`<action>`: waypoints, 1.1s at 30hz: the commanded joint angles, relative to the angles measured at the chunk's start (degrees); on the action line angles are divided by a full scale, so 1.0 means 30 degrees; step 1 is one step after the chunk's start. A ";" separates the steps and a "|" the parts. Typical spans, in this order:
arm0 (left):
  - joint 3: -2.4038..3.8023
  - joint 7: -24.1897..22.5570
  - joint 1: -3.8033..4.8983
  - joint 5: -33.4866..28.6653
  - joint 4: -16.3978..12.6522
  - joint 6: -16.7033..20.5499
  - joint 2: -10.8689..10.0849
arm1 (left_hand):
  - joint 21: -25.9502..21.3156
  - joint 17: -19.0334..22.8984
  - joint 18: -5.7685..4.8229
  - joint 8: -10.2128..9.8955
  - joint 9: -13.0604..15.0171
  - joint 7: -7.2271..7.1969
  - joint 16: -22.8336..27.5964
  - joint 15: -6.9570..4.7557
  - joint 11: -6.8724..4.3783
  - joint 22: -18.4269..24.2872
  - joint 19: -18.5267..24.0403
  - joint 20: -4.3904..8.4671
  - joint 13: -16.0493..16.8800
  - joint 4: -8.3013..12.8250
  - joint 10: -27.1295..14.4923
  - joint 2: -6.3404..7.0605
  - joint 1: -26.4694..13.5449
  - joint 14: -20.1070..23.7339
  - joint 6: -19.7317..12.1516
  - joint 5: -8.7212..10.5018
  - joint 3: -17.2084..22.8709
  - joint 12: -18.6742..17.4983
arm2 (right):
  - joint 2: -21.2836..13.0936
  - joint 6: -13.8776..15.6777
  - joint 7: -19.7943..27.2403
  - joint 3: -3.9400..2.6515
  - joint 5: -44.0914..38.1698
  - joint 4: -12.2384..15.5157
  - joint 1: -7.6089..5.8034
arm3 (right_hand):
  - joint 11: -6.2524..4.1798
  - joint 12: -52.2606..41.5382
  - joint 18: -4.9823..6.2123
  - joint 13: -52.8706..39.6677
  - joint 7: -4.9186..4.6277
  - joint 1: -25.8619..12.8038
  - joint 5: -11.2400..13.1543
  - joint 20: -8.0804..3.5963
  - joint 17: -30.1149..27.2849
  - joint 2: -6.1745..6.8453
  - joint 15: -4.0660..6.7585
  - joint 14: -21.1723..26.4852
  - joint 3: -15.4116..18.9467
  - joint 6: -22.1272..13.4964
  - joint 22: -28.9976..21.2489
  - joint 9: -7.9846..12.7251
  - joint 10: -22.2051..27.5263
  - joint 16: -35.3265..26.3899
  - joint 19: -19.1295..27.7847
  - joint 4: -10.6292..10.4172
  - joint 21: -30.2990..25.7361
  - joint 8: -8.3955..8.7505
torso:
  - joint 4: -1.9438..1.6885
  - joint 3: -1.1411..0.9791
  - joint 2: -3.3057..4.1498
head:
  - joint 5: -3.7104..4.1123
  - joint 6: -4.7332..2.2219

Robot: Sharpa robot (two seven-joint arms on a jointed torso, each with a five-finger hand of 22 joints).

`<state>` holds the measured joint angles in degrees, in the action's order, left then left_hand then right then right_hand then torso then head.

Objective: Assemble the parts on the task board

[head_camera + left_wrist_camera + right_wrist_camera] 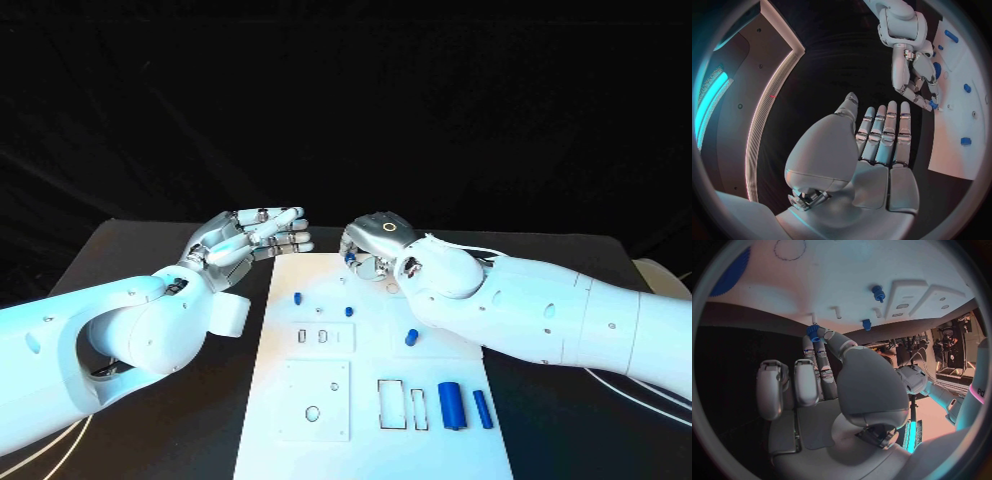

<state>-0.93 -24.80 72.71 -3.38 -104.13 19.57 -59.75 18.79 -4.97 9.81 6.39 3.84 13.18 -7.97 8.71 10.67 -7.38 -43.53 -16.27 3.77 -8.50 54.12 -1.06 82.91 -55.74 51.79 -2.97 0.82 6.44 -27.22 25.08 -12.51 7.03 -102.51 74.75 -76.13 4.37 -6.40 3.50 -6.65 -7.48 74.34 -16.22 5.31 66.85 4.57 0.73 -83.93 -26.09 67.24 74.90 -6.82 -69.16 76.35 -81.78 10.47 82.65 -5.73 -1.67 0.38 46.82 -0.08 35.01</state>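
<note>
Nearest the camera, at the near end of the white task board (378, 440), a large blue cylinder (451, 405) lies beside a thinner blue peg (483, 409) on the right, with two narrow rectangular slots (402, 405) just to their left and a raised square plate (316, 401) further left. Toward the middle of the board a short blue part (411, 338) sits on the right side, close under the right arm, and a smaller raised block (322, 336) with slots lies to its left. Farther on, two small blue pegs stand in the board: one on the left (297, 298) and one near the middle (349, 312). At the far end, the right hand (378, 246) is bent down over the far edge of the board, and the wrist views show it pinching a small blue part (812, 332) between thumb and fingertip, right at that edge, with the other fingers curled back. The left hand (257, 236) hovers off the far-left corner of the board over the black table (130, 250), holding nothing, palm open, fingers straight and laid side by side with the thumb apart.
</note>
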 commanded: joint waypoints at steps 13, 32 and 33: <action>0.0017 -0.0111 0.0206 0.0001 -0.0128 -0.0133 -0.0019 | -0.0094 0.0016 0.0200 -0.0121 -0.0028 0.0078 0.0063 0.0116 0.0122 0.0027 -0.0116 -0.0037 -0.0027 0.0015 -0.0020 -0.0057 -0.0050 -0.0010 0.0029 -0.0022 -0.0073 -0.0084 | 0.0214 -0.0381 0.0428 0.0010 0.0067 -0.0351 0.0073 | -0.0213 -0.0095 -0.0207 -0.0073 -0.0022 0.0021 -0.0034 0.0001 -0.0033 -0.0005 0.0029 -0.0742 -0.0084 0.0041 0.0797 -0.0028 -0.0406 0.0108 -0.0072 -0.0063 0.0057 0.0012 | 0.0004 -0.0008 0.0035 | -0.0071 0.0192; 0.0017 -0.0105 0.0306 0.0001 -0.0138 -0.0102 -0.0031 | -0.0103 0.0023 0.0200 -0.0145 -0.0028 0.0082 0.0098 0.0122 0.0126 0.0038 -0.0113 -0.0037 -0.0028 0.0033 -0.0031 -0.0062 -0.0037 0.0001 0.0025 -0.0022 -0.0082 -0.0111 | 0.0628 -0.0656 0.0472 0.0027 0.0096 -0.0873 0.0145 | -0.0188 -0.0008 -0.0175 -0.0051 -0.0027 -0.0127 0.0018 0.0019 -0.0135 0.0086 0.0010 -0.0706 -0.0116 -0.0047 0.0677 -0.0051 -0.0310 0.0065 0.0030 -0.0169 -0.0018 0.0068 | 0.0013 -0.0015 0.0059 | -0.0106 0.0220; 0.0017 -0.0103 0.0308 0.0001 -0.0139 -0.0102 -0.0032 | -0.0103 0.0023 0.0200 -0.0145 -0.0028 0.0082 0.0098 0.0122 0.0126 0.0038 -0.0113 -0.0037 -0.0028 0.0033 -0.0031 -0.0062 -0.0037 0.0001 0.0025 -0.0022 -0.0082 -0.0111 | 0.0647 -0.0660 0.0470 0.0027 0.0096 -0.0905 0.0147 | -0.0182 0.0014 -0.0169 -0.0044 -0.0032 -0.0141 0.0028 0.0022 -0.0149 0.0097 0.0004 -0.0701 -0.0128 -0.0068 0.0655 -0.0054 -0.0281 0.0060 0.0049 -0.0182 -0.0033 0.0081 | 0.0018 -0.0013 0.0063 | -0.0111 0.0214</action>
<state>-0.93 -24.77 73.51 -3.38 -104.38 19.62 -59.88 18.79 -4.97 9.81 6.15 3.84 13.18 -7.97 8.71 10.67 -7.32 -43.53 -16.27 3.77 -8.51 54.12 -1.05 82.91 -55.74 51.79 -2.97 0.82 6.45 -25.38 23.92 -11.37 7.08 -102.06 72.20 -75.75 4.37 -6.50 3.50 -6.68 -7.48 73.91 -16.27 5.31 66.44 5.00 0.73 -83.93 -26.45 67.23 74.93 -6.93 -69.16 76.35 -81.78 10.09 82.65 -5.73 -1.62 0.35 46.99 -0.36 35.67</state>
